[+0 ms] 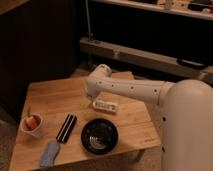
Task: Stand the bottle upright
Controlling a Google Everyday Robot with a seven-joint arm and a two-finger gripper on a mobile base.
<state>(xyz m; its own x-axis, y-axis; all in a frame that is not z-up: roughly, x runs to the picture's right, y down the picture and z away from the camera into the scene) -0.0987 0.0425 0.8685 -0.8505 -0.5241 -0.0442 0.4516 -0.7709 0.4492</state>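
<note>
The bottle (106, 105), small and white with a dark-marked label, lies on its side near the middle of the wooden table (50, 97). My white arm reaches in from the right and bends down above it. The gripper (93, 100) hangs at the bottle's left end, well above the table top, open, and the bottle rests on the wood rather than in a grip. The fingertips are partly hidden by the wrist.
A black bowl (100, 136) sits just in front of the bottle. A flat black ribbed bar (66, 128) lies to its left. A white cup (32, 124) with an orange thing stands at the left edge, and a grey-blue cloth (49, 154) lies at the front edge.
</note>
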